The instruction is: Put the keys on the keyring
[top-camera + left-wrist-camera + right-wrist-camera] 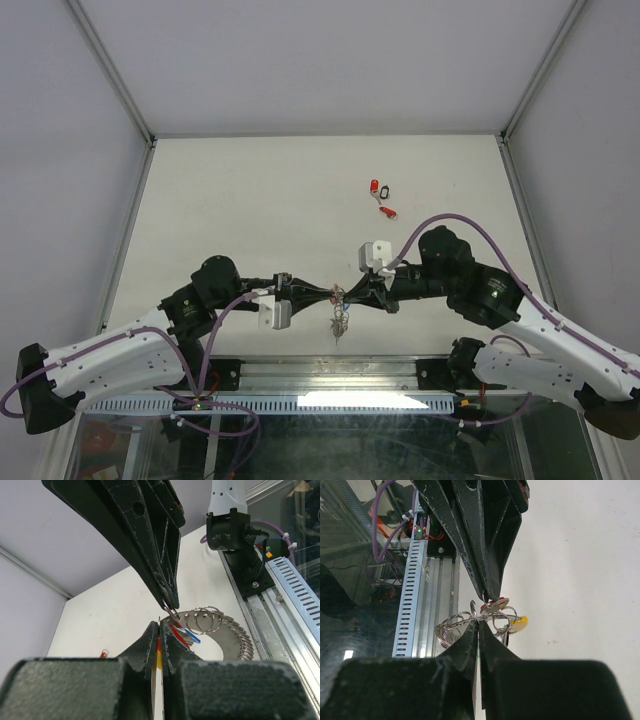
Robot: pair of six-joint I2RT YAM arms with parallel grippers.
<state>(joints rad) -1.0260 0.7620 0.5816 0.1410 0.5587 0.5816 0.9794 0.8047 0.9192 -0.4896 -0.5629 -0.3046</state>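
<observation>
Both grippers meet tip to tip above the near middle of the table. My right gripper [354,295] [478,621] is shut on the thin silvery band of the keyring [460,625] [235,640], whose yellow part [519,623] shows just beyond. My left gripper [322,294] [160,625] is shut on a red-tagged key [496,603] by its small ring, right against the keyring's end. A blue-tagged key [192,636] and several wire rings [206,619] hang on the band. The bunch dangles below the tips [340,320]. Loose keys [378,187] and a red one [387,211] lie farther back.
A metal rail with a slotted cable duct [330,375] [420,595] runs along the near edge under the hanging bunch. The right arm's base [235,535] stands on it. Another small red key [103,653] lies on the table. Grey walls enclose the table on three sides.
</observation>
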